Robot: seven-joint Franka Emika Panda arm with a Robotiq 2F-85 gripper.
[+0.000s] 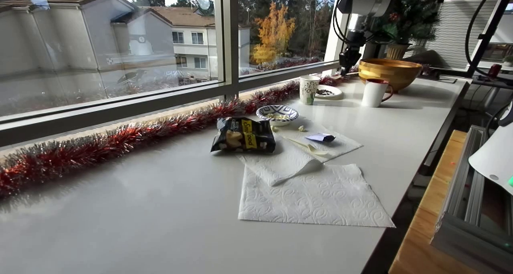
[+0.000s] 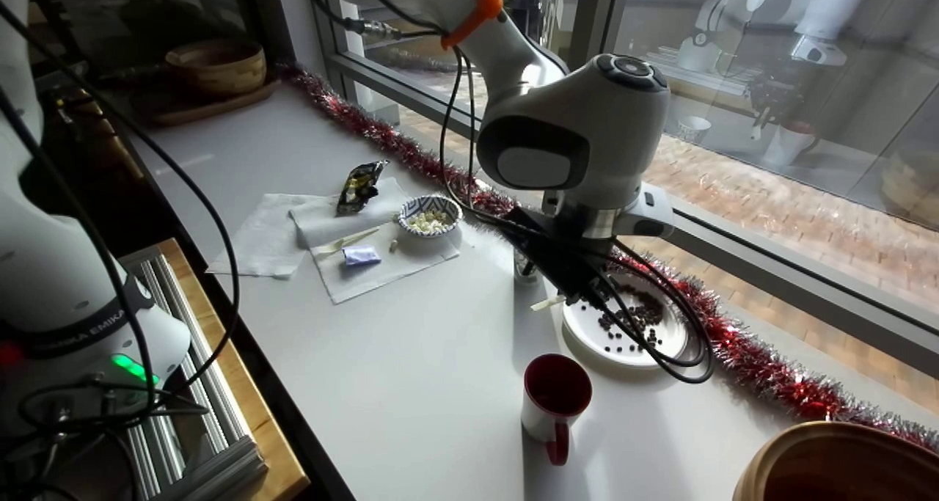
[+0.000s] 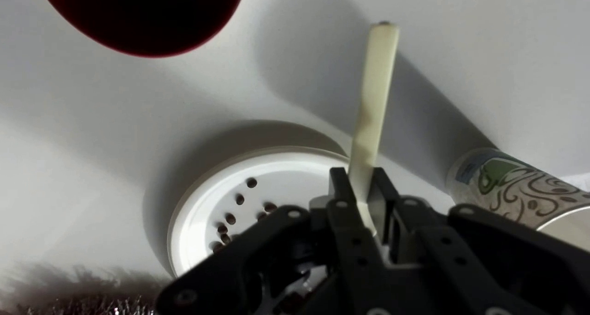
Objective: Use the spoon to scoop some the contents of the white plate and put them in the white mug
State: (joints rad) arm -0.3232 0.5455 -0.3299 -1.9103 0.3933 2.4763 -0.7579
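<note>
Lab or office, unclear which, robot arm (image 2: 616,127), long white counter (image 1: 120,226), large windows (image 1: 120,65), tinsel garland (image 1: 132,139)

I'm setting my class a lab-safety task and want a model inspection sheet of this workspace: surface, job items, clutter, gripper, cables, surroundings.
Surface: white tabletop, with paper towels lying on it.
White plate: flat on the tabletop, dark bits spread on it.
White mug: upright, red inside; contents too dark to tell.
Spoon: pale handle held, scoop end hidden.
Clutter: patterned cup by the plate, black snack bag, patterned bowl of pale pieces, purple packet; golden-brown bowl near the mug.
Gripper: shut on the spoon handle.
Cables: black cables loop in front of the plate in an exterior view; contact cannot be told.
Surroundings: tinsel along the window, potted greenery beyond the golden-brown bowl.
</note>
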